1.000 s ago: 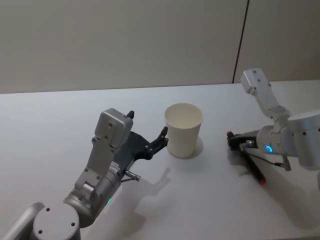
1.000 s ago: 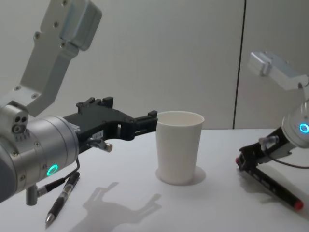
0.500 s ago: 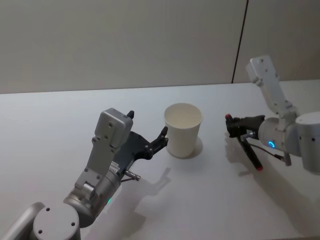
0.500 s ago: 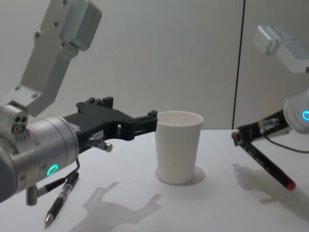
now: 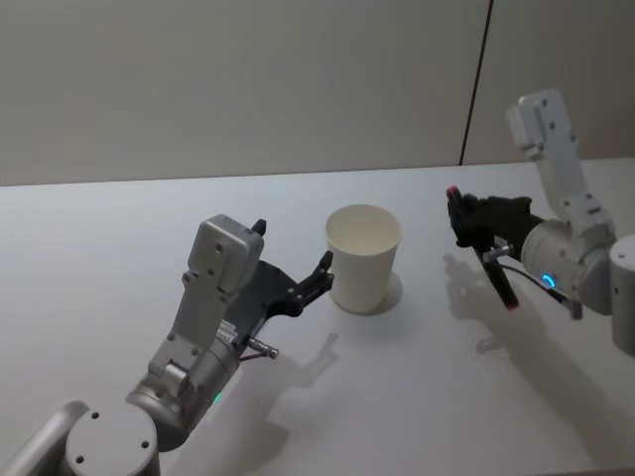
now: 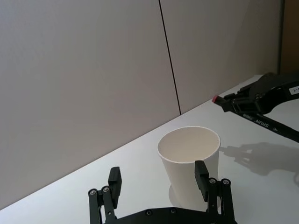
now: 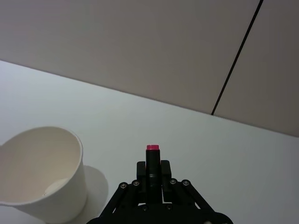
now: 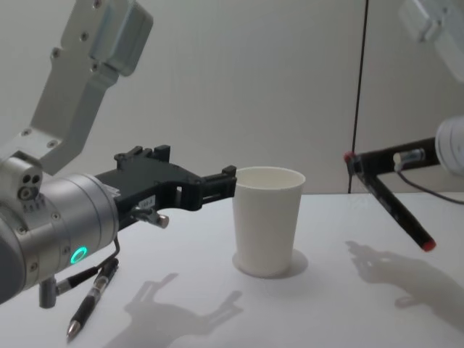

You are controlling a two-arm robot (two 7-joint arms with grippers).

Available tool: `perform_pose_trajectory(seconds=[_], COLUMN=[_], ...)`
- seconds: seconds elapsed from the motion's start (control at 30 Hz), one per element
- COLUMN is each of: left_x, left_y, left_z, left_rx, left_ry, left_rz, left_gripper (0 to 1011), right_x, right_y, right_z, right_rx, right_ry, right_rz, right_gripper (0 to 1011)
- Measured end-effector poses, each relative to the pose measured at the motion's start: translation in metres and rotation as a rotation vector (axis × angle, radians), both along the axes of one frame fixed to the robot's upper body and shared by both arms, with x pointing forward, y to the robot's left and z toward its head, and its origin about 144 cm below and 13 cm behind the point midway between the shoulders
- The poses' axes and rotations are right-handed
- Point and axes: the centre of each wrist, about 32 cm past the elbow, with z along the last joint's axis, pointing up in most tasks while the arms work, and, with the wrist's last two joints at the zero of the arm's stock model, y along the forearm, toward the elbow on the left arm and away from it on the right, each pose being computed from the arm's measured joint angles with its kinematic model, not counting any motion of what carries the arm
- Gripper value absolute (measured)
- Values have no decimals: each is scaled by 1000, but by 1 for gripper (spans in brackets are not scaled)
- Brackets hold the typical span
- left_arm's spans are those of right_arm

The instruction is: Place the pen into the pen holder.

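Pen (image 5: 496, 278): clamped in my right gripper (image 5: 461, 213), right of centre in the head view, clear of the table (image 5: 417, 397), with its shadow lying below it. The grip is near the pink-capped upper end. The long body slants down and away from the jaws, red tip lowest.

Pen holder (image 5: 364, 258): upright at centre frame, mouth open, looks empty. The pen hangs to its right, apart from it. In the chest view the pen's lower tip sits below the level of the rim.

Left gripper (image 6: 158, 172): fingers apart, held above the table near rim height, at the holder's left. One finger is just beside the wall; I cannot tell whether it touches. A second black pen (image 8: 94, 301) lies at lower left in the chest view, under that arm.

Step in hand, as I judge it: carry the pen over the mouth.
- Raise first, so the red tip clears the rim.
- Turn the wrist to bring the pen nearer upright, red tip down.
- Centre the tip over the opening before lowering. A knock on the rim could tip a light paper cup.
- Release only once the tip is well inside.
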Motion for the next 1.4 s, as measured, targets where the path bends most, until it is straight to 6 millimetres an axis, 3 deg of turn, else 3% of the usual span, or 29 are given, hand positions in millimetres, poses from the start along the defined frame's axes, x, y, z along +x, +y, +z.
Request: perform_pose_trajectory(seconds=[0.8,1.4], left_x=[0,0], left_y=[0,0], left_z=[0,0], left_rx=[0,0], left_ry=[0,0], left_rz=[0,0], left_gripper=[1000,1000], right_x=[-5,25], right_y=[-3,13], right_z=[-8,-18], right_rx=[16,45], right_ry=[-377,-644], right_rz=[83,179], right_gripper=[166,166])
